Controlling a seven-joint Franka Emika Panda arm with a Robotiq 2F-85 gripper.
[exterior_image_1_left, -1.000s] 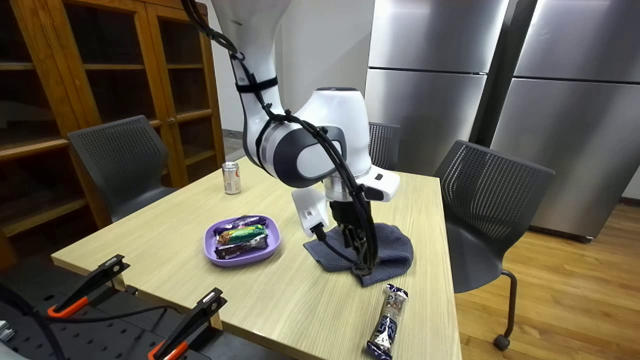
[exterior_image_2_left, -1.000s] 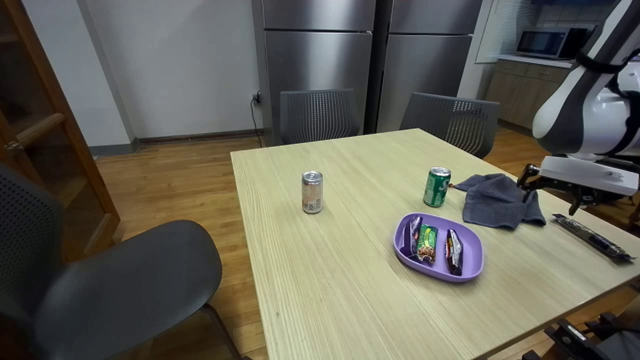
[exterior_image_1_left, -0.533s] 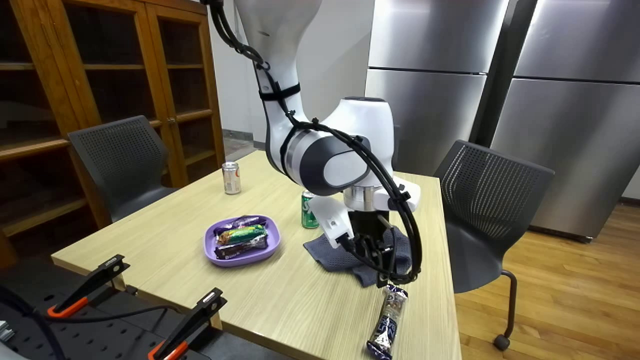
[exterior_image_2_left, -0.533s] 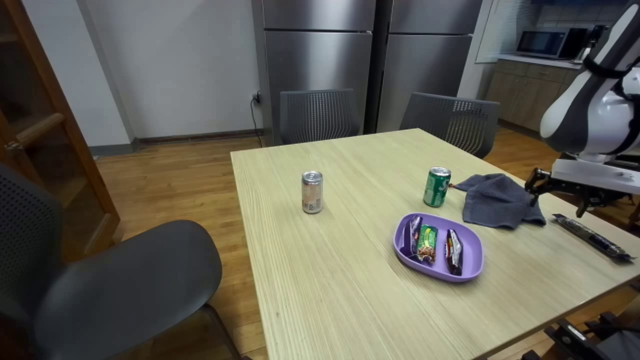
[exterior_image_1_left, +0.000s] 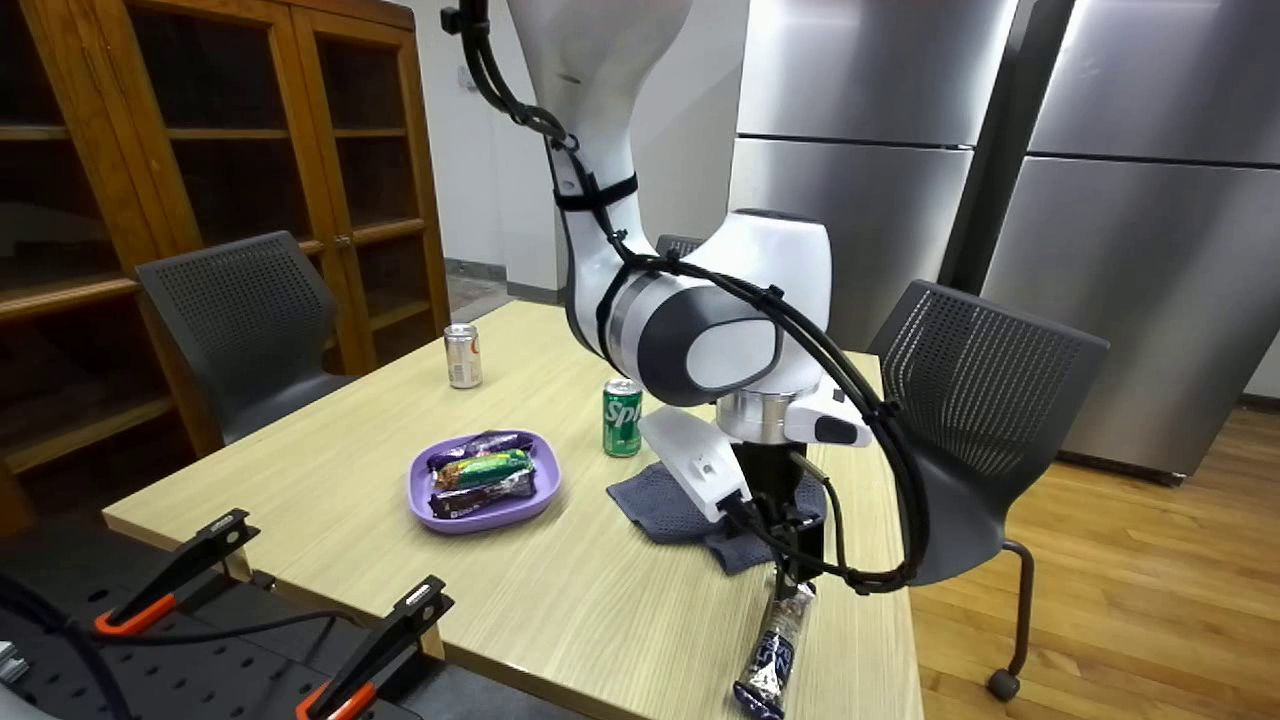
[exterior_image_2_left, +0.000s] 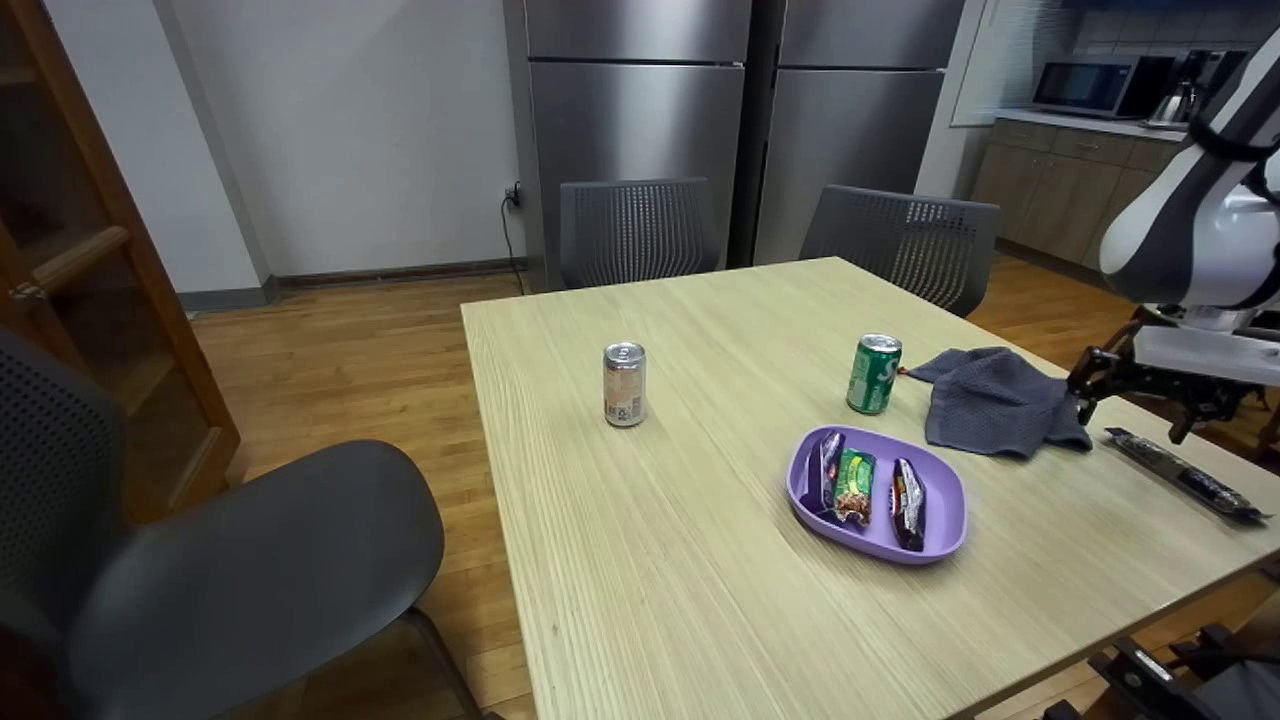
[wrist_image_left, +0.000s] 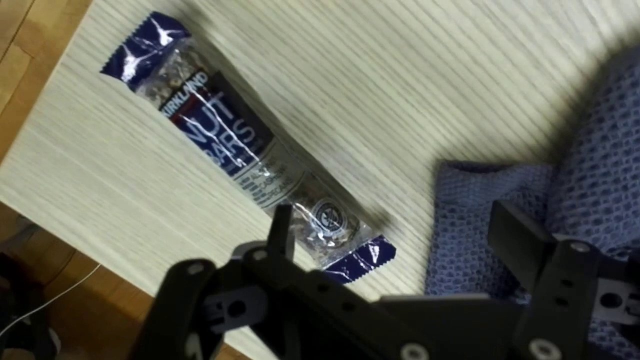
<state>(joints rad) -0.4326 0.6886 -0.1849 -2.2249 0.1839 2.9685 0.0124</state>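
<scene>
**Nut bar (wrist_image_left: 265, 162) lies off to one side of the wide-set fingers (wrist_image_left: 522, 245)**

The fingers stand wide apart and hold nothing. In the wrist view the bar lies on the table (wrist_image_left: 425, 90), toward the upper left of the gap, with its near end almost under one fingertip; the other fingertip is over the gray-blue cloth (wrist_image_left: 470, 215). The bar's long axis runs slantwise to the line joining the tips, neither square to it nor along it, so the gap does not straddle the wrapper. An exterior view shows the tips above the table, with no contact evident.

The cloth crowds most: its folded corner sits just beside the bar's near end, a strip of table showing between. The arm's cable (exterior_image_1_left: 882, 410) loops down close to the fingers in an exterior view. Beyond the cloth, in both exterior views, stands an upright green can (exterior_image_2_left: 874, 375). A purple dish (exterior_image_2_left: 945, 500) bearing three wrapped snacks (exterior_image_2_left: 854, 485) sits well apart from the bar, and a pale can (exterior_image_2_left: 624, 385) farther off.
</scene>
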